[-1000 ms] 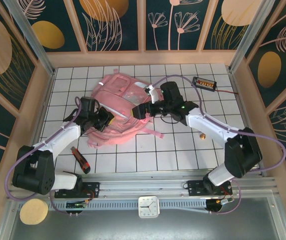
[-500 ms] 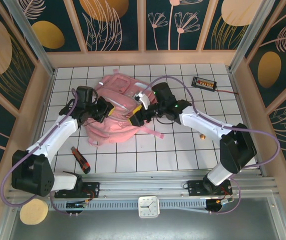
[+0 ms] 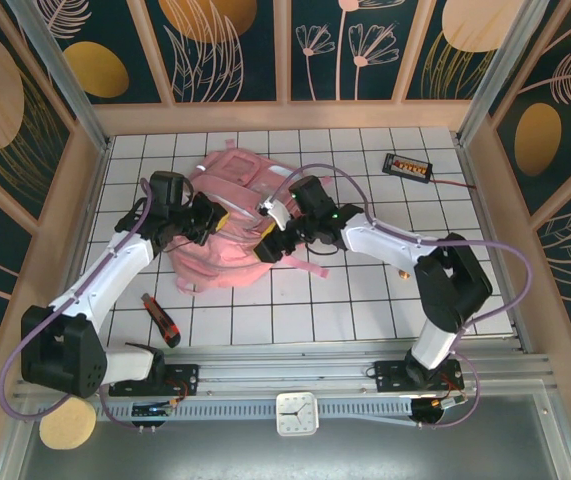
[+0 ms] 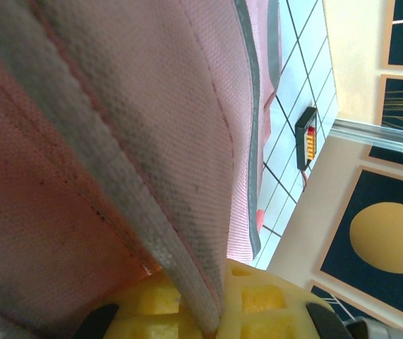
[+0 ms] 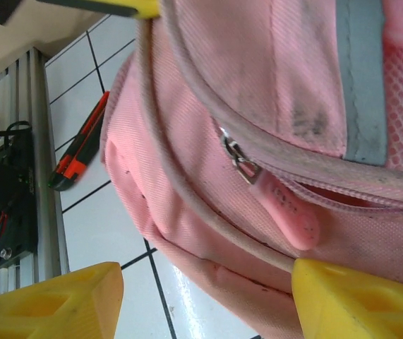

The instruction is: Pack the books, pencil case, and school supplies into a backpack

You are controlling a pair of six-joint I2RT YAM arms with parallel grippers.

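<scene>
The light-pink backpack (image 3: 235,175) lies crumpled at the table's back left. My left gripper (image 3: 208,215) is at its left side, and in the left wrist view the yellow pads (image 4: 272,311) are shut on a grey-piped pink seam of the backpack (image 4: 116,106). My right gripper (image 3: 268,243) is at the bag's near edge. Its jaws stand open astride the bottom rim of the backpack (image 5: 257,70), one fingertip (image 5: 67,300) over bare tile, the other against the fabric. A pink zipper pull (image 5: 286,208) hangs just above them. The books, pencil case and school supplies are hidden.
A red-and-black utility knife (image 3: 161,320) lies on the tiles near the left arm, also in the right wrist view as the knife (image 5: 81,145). A small black box with orange marks (image 3: 406,165) sits at the back right. A pink strap (image 3: 310,268) trails toward the middle.
My right gripper has slid left and nearer along the backpack's lower edge, and its jaws have narrowed. My left gripper, still clamped on the fabric, has shifted up and left slightly.
</scene>
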